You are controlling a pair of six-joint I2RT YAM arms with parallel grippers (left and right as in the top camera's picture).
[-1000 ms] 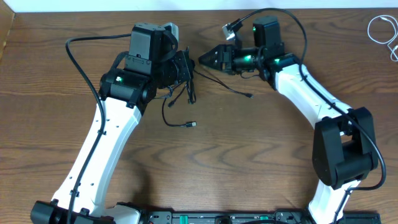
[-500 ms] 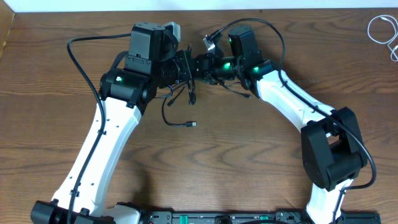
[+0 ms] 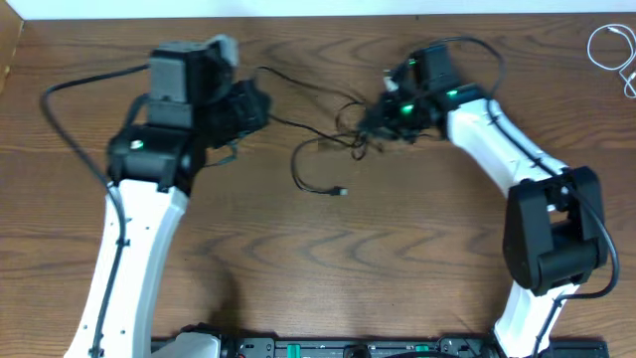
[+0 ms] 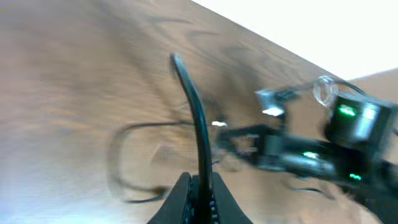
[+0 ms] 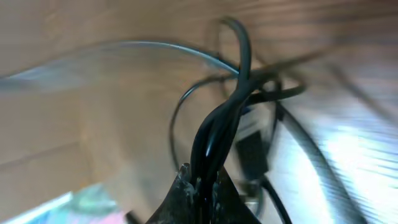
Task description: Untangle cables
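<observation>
A thin black cable [image 3: 316, 127] runs across the wooden table between my two grippers. It has a tangle of loops [image 3: 350, 131] close to the right one, and a loose loop ends in a small plug [image 3: 341, 191]. My left gripper [image 3: 260, 107] is shut on one stretch of the black cable [image 4: 194, 118], which rises from between its jaws [image 4: 199, 190]. My right gripper [image 3: 372, 123] is shut on a bundle of black cable strands [image 5: 227, 106] that leave its jaws [image 5: 202, 182]. A white cable [image 3: 607, 46] lies coiled at the far right edge, away from both grippers.
The right arm [image 4: 323, 152] with its green lights shows blurred in the left wrist view. Each arm's own thick black wire [image 3: 70, 129] loops beside it. The table's back edge [image 3: 318, 14] is well behind both grippers.
The right gripper has closed on the black cable. The arms have pulled apart, left arm leftward and right arm rightward.
</observation>
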